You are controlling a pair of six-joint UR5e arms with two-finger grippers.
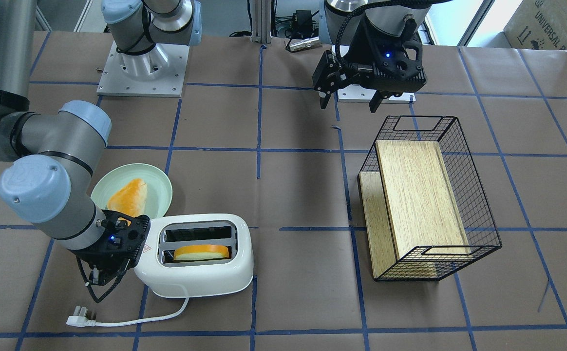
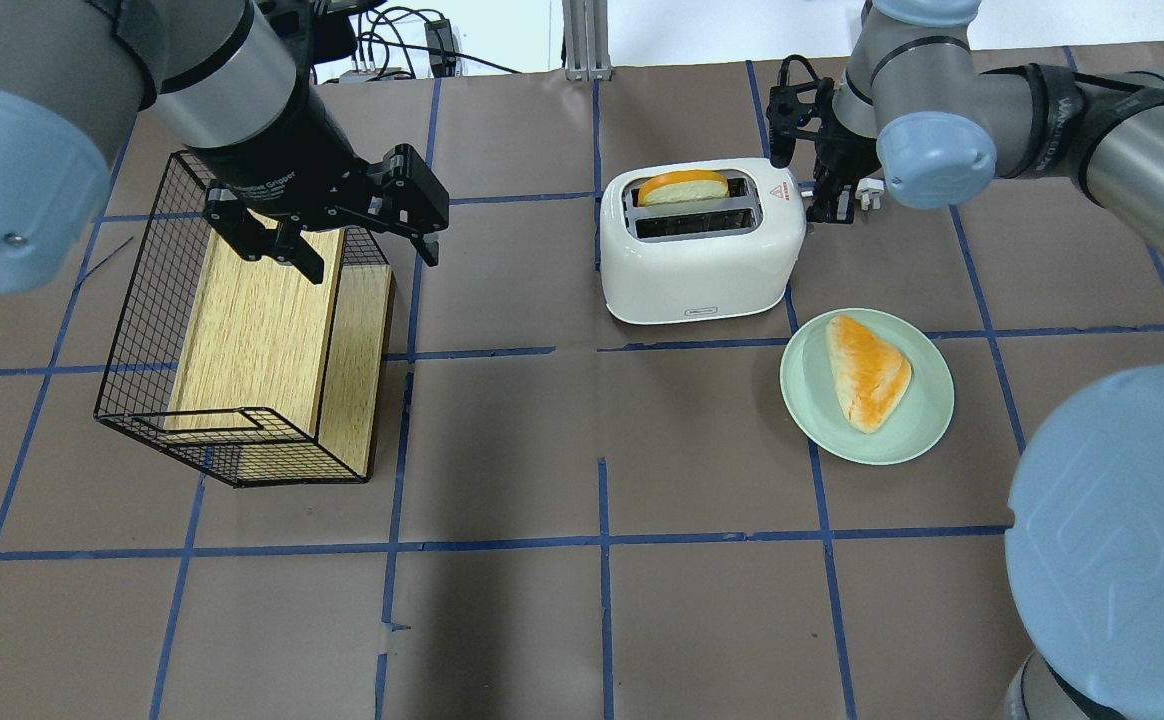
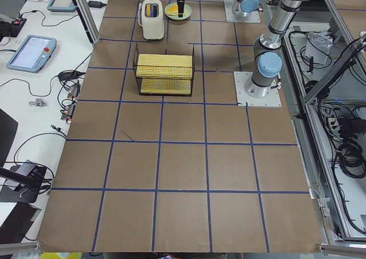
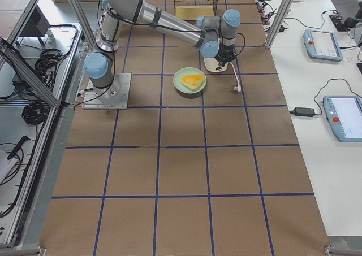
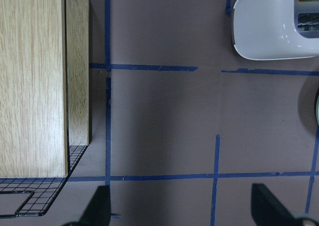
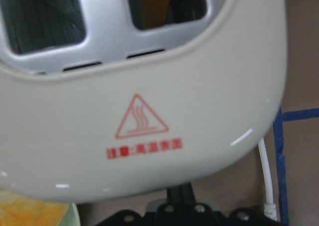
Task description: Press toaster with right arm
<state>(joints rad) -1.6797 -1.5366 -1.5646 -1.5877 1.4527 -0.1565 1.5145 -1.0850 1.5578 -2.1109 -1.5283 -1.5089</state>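
The white toaster [image 1: 200,278] stands on the table with an orange-crusted bread slice [image 1: 201,252] in one slot. It also shows in the overhead view [image 2: 702,270] and fills the right wrist view [image 6: 149,111], red warning triangle facing the camera. My right gripper [image 1: 99,295] is at the toaster's labelled end, low beside it, with its fingers closed together; it also shows in the overhead view [image 2: 827,205]. Any contact with a lever is hidden. My left gripper [image 2: 332,235] hangs open and empty above the wire basket's edge, far from the toaster.
A pale green plate [image 2: 927,420] with a bread piece [image 2: 867,370] sits beside the toaster, clear of my right forearm. The toaster's cord and plug [image 1: 79,320] lie on the table. A black wire basket [image 1: 478,214] holding wooden boards [image 1: 420,195] lies tipped on the left arm's side.
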